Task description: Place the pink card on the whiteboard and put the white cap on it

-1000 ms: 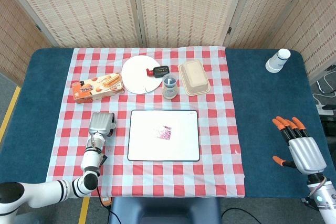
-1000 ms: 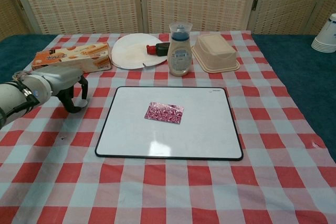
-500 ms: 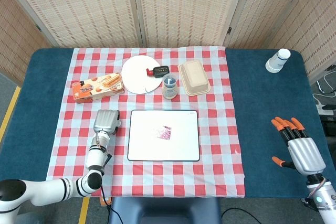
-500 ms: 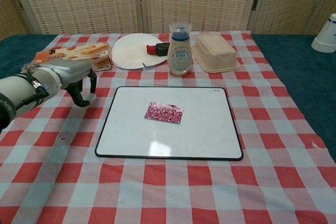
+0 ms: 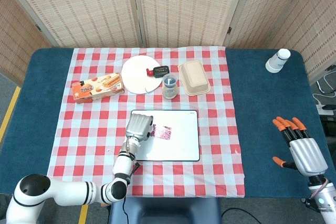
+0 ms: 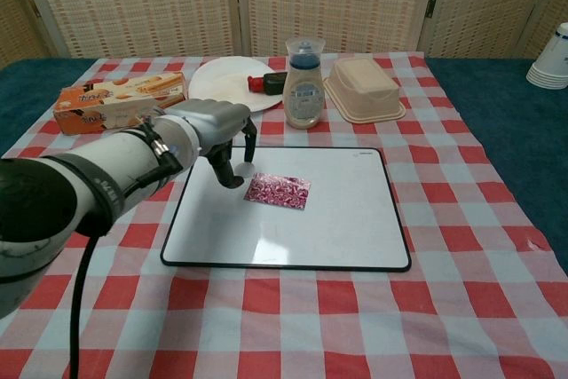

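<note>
The pink patterned card [image 5: 164,132] [image 6: 278,191] lies flat near the middle of the whiteboard [image 5: 176,150] [image 6: 337,228]. My left hand [image 5: 138,126] [image 6: 209,126] hovers over the board's left part, just left of the card, fingers curled downward. A small white cap [image 6: 238,169] shows pinched between its fingertips, a little above the board beside the card's left edge. From the head view the cap is hidden under the hand. My right hand [image 5: 302,148] rests far right over the blue cloth, fingers spread, holding nothing.
Behind the board stand a lidded jar [image 5: 169,86] [image 6: 304,86], a beige lidded container [image 5: 194,77] [image 6: 364,86], a white plate [image 5: 140,74] [image 6: 222,86] with a red-black item [image 5: 156,70], and a snack box [image 5: 97,87] [image 6: 115,99]. Stacked paper cups [image 5: 277,60] stand far right.
My left hand has swung right from the checkered cloth beside the board to over the board's left part, carrying the cap up to the card. The right hand stays put.
</note>
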Controlling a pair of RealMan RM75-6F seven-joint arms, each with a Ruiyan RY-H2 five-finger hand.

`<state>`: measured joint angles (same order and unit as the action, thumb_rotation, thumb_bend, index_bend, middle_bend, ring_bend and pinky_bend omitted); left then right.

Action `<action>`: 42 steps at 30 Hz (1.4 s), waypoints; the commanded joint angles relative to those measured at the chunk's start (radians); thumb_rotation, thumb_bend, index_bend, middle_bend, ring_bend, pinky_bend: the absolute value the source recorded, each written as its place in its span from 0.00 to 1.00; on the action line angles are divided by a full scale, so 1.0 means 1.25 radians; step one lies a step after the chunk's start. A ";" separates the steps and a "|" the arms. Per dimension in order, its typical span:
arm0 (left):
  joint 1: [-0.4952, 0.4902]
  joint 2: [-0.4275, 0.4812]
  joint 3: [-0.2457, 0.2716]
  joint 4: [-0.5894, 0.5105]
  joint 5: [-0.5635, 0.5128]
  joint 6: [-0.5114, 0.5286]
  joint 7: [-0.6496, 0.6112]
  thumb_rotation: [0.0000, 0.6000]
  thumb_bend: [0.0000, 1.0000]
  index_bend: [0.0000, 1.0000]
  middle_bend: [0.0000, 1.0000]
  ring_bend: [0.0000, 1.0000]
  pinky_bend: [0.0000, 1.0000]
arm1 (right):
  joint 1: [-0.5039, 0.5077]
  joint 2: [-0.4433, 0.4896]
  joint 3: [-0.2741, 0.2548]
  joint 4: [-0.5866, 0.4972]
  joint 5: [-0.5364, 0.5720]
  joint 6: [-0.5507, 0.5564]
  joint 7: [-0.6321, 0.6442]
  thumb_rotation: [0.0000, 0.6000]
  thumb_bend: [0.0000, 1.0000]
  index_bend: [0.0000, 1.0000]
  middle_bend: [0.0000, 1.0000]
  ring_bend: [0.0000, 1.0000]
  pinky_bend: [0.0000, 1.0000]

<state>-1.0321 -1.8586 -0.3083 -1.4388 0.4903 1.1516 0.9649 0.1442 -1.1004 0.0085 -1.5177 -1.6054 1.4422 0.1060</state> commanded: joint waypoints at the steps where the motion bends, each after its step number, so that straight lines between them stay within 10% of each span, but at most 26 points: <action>1: -0.018 -0.031 -0.009 0.025 -0.001 0.003 0.002 1.00 0.34 0.50 1.00 1.00 1.00 | -0.002 0.003 -0.001 0.000 -0.004 0.005 0.005 1.00 0.00 0.08 0.04 0.00 0.00; 33: -0.061 -0.138 -0.042 0.147 -0.023 -0.009 0.024 1.00 0.35 0.51 1.00 1.00 1.00 | -0.003 0.009 -0.006 -0.001 -0.020 0.015 0.025 1.00 0.00 0.07 0.04 0.00 0.00; 42: -0.055 -0.134 -0.051 0.140 -0.036 -0.019 0.022 1.00 0.28 0.35 1.00 1.00 1.00 | -0.003 0.011 -0.004 0.000 -0.016 0.014 0.030 1.00 0.00 0.07 0.04 0.00 0.00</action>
<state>-1.1012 -2.0271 -0.3709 -1.2619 0.4454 1.1284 0.9941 0.1399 -1.0860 0.0037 -1.5180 -1.6251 1.4600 0.1429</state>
